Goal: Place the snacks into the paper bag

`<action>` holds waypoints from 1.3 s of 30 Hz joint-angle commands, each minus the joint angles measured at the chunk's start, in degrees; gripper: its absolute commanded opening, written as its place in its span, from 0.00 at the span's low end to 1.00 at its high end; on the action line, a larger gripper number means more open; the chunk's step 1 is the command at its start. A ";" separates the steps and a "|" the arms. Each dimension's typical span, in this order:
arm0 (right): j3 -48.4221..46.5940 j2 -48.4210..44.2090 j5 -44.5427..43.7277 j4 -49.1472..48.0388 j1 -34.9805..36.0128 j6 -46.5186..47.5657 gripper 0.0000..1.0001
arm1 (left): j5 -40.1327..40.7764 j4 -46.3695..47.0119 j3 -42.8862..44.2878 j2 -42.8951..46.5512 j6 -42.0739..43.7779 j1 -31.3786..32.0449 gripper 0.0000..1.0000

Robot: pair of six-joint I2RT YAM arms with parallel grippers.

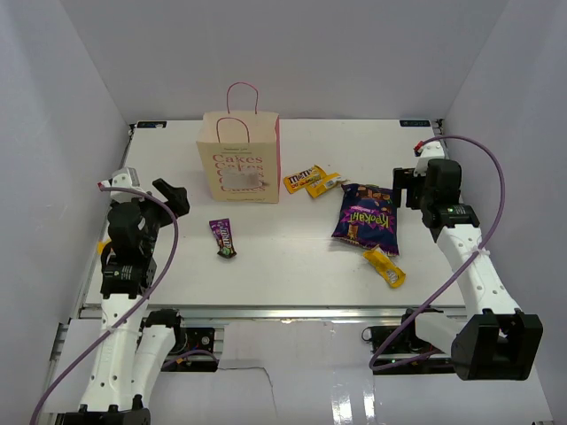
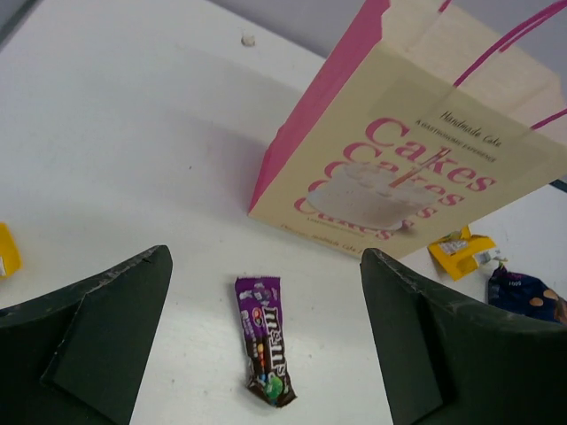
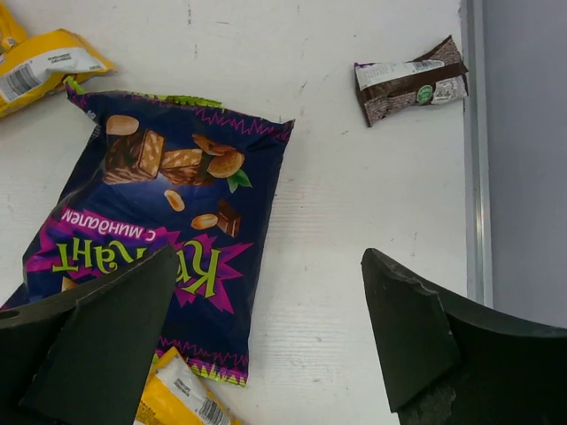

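The paper bag stands upright at the back centre and also shows in the left wrist view. A small dark purple candy packet lies in front of it, below and between my left fingers. The purple chip bag lies flat at the right. Two yellow packets lie beside the paper bag, and another lies by the chip bag's near end. My left gripper is open and empty. My right gripper is open and empty, above the chip bag's right edge.
A small brown packet lies near the table's right edge rail. A yellow packet peeks in at the left wrist view's left edge. White walls close in the table on the left, right and back.
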State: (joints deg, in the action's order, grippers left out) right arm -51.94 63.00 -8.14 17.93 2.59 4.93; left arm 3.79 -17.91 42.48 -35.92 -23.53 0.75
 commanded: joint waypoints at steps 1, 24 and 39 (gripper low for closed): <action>-3.07 -0.51 5.65 1.66 0.05 3.31 0.90 | -0.80 -5.55 -0.82 0.59 -1.43 0.04 0.98; 16.08 8.97 8.50 17.84 10.76 31.90 0.93 | -10.12 -12.67 -4.86 -0.81 -10.40 0.04 0.98; 7.04 1.34 42.39 32.94 11.12 49.81 0.27 | -24.97 -4.15 -12.07 -6.44 -17.08 0.12 0.98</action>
State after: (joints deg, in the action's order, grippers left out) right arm -39.31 67.75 18.76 44.27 13.30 45.91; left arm -16.32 -24.95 31.05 -41.69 -38.98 0.75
